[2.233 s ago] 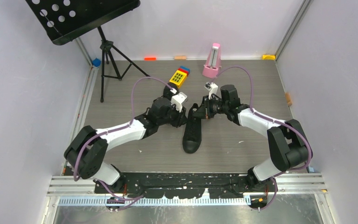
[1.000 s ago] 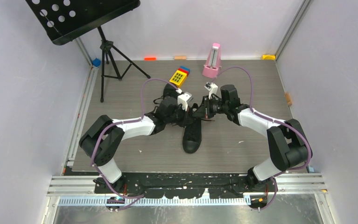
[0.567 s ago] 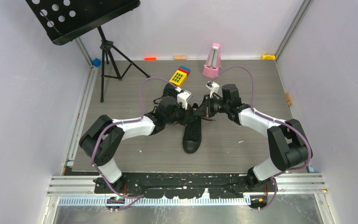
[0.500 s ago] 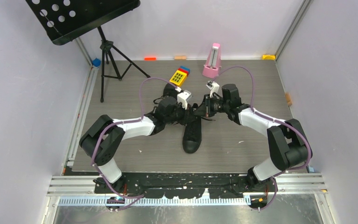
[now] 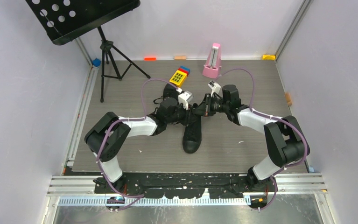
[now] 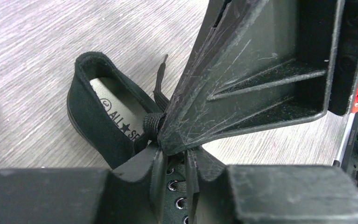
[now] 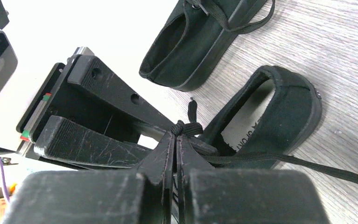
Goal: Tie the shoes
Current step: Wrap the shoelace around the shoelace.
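Two claws meet above the black canvas sneaker (image 5: 193, 133): we see right claw (image 7: 176, 136) clamped on its black lace (image 7: 188, 127) (at the knot), left claw (image 6: 178, 157) slightly apart.

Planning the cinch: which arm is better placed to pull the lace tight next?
Right, likely: right end effector is shut on the lace by the knot over the shoe; left end effector is parted, holding nothing.

Robotics lab test cell: left arm (image 5: 131, 126) and right arm (image 5: 257, 120) bolted to aluminium rails (image 5: 191, 185) at the table's (image 5: 242, 151) near edge, plain lilac walls (image 5: 23, 102) on three sides, metronome (image 5: 212, 60) at the far edge.
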{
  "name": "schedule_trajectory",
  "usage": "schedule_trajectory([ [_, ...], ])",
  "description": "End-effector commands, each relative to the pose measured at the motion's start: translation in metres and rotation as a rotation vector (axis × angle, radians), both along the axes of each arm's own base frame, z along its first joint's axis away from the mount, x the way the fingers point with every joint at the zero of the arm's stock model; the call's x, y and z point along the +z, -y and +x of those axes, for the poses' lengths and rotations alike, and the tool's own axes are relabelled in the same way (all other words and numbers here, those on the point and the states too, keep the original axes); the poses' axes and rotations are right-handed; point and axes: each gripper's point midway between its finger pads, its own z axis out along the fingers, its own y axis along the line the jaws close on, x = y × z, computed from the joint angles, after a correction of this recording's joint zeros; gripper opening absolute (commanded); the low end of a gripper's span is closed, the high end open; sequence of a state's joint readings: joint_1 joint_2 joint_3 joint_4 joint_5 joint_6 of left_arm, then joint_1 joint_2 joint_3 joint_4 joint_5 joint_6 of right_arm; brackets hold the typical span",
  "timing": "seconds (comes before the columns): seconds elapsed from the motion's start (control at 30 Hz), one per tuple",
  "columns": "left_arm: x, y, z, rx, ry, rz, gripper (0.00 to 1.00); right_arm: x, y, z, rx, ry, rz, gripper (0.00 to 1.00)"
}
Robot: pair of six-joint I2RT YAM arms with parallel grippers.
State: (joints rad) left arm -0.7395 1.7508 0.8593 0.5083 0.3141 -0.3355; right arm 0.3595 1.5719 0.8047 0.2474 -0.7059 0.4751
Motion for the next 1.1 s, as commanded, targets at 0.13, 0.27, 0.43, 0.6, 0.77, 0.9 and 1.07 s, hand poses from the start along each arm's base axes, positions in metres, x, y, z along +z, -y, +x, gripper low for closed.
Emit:
schedule_trajectory([
  [0.13, 0.021, -0.011, 0.008, 0.094, 0.026, -0.004, 0.02, 0.004, 0.004, 0.004, -0.025, 0.006, 0.021, 0.0],
  [0.27, 0.022, -0.018, 0.007, 0.108, 0.018, 0.029, 0.0, 0.004, 0.005, 0.001, -0.022, 0.011, 0.016, 0.0],
  [0.43, 0.024, -0.024, 0.005, 0.124, 0.007, 0.049, 0.01, 0.005, 0.008, 0.0, -0.03, 0.017, 0.0, 0.0],
  [0.6, 0.024, -0.027, 0.005, 0.135, 0.0, 0.068, 0.1, 0.008, 0.014, 0.0, -0.052, 0.034, -0.011, 0.0],
  [0.77, 0.027, -0.022, 0.002, 0.109, 0.0, 0.047, 0.11, 0.009, 0.016, 0.0, -0.057, 0.035, -0.012, 0.0],
  [0.9, 0.033, -0.014, 0.001, 0.072, 0.001, 0.02, 0.13, 0.011, 0.017, 0.0, -0.06, 0.039, -0.011, 0.0],
  [1.07, 0.036, -0.004, 0.001, 0.032, -0.002, 0.0, 0.15, 0.01, 0.017, 0.0, -0.056, 0.035, -0.007, 0.0],
])
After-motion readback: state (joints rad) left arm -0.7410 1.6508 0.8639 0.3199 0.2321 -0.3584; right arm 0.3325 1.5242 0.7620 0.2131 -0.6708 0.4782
